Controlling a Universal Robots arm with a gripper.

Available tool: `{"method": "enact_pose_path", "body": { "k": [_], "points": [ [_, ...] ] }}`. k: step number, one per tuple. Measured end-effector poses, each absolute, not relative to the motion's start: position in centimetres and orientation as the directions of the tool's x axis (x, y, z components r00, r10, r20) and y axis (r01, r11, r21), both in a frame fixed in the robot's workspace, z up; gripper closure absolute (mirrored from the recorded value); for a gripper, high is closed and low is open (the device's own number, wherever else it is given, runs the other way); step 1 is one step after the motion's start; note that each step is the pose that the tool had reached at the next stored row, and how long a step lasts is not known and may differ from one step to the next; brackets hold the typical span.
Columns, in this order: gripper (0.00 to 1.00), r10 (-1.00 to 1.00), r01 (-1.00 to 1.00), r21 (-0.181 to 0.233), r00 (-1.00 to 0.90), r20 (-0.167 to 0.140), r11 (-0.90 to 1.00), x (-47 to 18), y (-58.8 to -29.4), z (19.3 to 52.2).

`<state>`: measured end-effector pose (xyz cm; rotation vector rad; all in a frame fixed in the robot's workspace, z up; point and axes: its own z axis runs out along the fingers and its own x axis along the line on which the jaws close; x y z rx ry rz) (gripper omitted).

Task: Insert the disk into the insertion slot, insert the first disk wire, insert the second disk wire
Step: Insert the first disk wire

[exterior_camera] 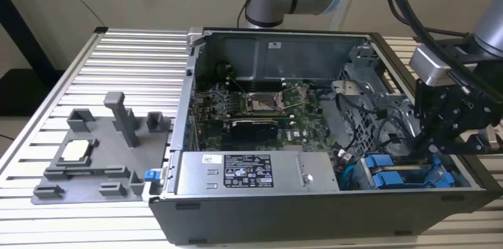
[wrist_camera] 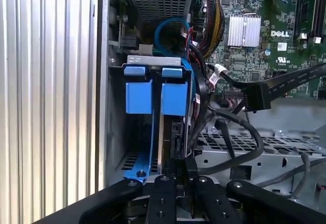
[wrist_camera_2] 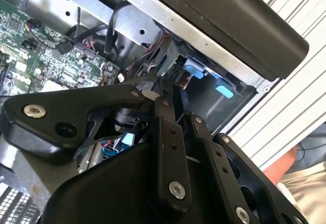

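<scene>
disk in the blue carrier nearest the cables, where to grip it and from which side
Likely the disk's narrow edge facing the gripper, pinched across its flat faces, coming straight in along the insertion slot. It stands on edge there, with the other blue-framed drive and cables close on either side.

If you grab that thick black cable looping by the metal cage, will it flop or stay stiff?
Probably bendy: the cable curves in a loop by the cage. Being thick, it likely springs back. It may tug, since its ends run among other wires.
</scene>
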<state>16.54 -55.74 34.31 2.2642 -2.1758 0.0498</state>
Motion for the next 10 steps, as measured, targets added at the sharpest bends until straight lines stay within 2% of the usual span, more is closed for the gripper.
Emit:
{"method": "enact_pose_path", "body": {
  "k": [10],
  "points": [
    [0.81, -0.999, -0.999, -0.023, 0.038, 0.022, -0.039, 16.71, -55.82, 34.01]
  ]
}}
